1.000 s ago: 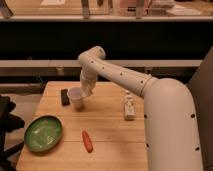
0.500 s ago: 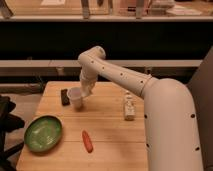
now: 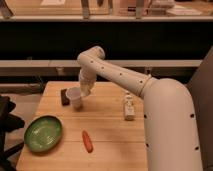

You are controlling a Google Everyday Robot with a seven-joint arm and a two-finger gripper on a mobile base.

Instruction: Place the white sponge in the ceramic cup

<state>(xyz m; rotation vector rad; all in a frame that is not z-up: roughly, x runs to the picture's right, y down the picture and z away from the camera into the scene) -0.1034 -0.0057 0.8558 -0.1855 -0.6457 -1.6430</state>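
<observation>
One cup [image 3: 75, 98] is near the table's [image 3: 107, 132] far-left corner; your gripper [image 3: 85, 91] is at its rim, open or closed I cannot tell. Green plate [image 3: 43, 133] is sitting front-left.

green plate [image 3: 43, 133] front left, carrot [image 3: 87, 141] near it, small bottle [image 3: 129, 107] at right

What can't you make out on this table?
Camera view only:
- End effector, at the ceramic cup's rim: open or closed, I cannot tell.
- White sponge: not visible anywhere.
- Cup's inside: too small to read.
- Dark block: partly hidden behind the cup.
- Small bottle: label too small.
</observation>
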